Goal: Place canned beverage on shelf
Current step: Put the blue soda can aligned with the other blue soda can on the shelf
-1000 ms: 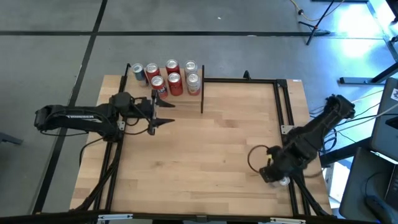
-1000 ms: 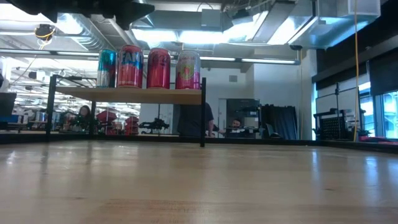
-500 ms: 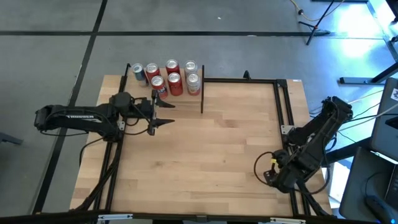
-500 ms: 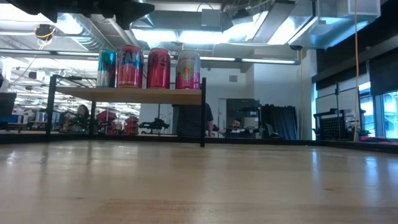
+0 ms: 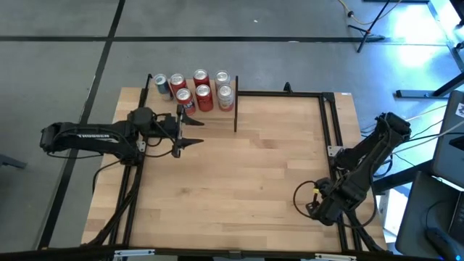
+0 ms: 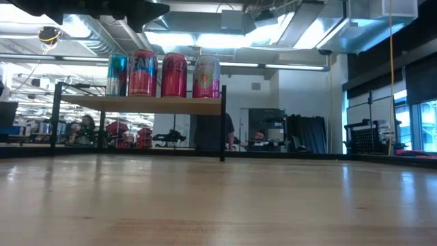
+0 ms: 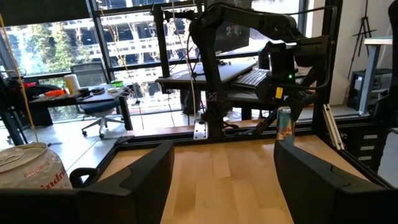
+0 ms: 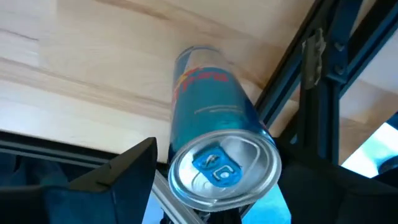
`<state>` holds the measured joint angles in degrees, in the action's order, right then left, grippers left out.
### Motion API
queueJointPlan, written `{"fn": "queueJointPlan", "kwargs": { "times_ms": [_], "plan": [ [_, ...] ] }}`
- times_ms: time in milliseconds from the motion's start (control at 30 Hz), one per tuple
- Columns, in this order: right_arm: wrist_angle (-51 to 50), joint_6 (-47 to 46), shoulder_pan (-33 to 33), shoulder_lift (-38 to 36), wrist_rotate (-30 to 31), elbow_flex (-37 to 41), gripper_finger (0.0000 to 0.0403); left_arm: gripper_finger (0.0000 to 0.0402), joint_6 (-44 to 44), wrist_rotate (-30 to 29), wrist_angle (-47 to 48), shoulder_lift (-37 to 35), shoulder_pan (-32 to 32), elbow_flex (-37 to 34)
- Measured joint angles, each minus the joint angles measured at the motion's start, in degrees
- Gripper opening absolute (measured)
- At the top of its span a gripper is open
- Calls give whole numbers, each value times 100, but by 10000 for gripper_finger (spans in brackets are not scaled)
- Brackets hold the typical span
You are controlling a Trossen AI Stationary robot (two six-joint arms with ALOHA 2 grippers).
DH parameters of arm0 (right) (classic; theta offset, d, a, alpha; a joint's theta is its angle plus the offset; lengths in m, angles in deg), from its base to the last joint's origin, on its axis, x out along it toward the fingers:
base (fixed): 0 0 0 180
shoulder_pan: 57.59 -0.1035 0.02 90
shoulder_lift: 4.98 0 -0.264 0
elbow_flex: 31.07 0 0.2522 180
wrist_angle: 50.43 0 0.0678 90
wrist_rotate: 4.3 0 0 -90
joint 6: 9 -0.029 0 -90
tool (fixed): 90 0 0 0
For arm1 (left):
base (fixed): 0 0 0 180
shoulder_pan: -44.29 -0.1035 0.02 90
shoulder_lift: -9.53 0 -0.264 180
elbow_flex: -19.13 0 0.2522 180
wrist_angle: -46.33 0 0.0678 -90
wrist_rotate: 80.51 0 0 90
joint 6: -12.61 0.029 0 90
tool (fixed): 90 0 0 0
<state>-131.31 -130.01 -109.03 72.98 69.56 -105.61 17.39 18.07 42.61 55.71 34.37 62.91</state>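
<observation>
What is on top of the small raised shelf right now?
The shelf carries seven upright cans in two rows, per the high view. The low view shows only four, the front row hiding the rest. The shelf board itself is mostly covered from above.
</observation>
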Motion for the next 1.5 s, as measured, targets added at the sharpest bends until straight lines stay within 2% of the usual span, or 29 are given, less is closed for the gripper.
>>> {"fn": "queueJointPlan", "kwargs": {
  "times_ms": [167,333,433,600,767,900,1133,1300,1500],
  "plan": [
    [117,114,9,0,-234,122,285,247,-8,4,14,0,-2,2],
    [112,601,40,-7,-339,136,201,247,-17,9,79,0,0,2],
    [78,1190,242,-5,-281,76,196,247,-20,9,81,0,0,2],
    [159,2741,889,0,773,-305,196,247,-73,9,285,0,10,2],
    [377,4854,1783,108,1873,-853,196,247,-166,7,517,0,243,2],
    [737,6819,2519,528,2215,-1407,196,247,-166,9,644,0,571,2],
    [466,9485,3560,1694,2054,-2897,196,247,-286,-118,1116,0,1049,2],
    [-414,10649,4030,2558,2009,-4166,196,247,-464,-449,1493,0,1218,2],
    [-1333,11413,4414,3423,2049,-5335,196,247,-619,-904,1963,2,1306,2]
  ]
}}
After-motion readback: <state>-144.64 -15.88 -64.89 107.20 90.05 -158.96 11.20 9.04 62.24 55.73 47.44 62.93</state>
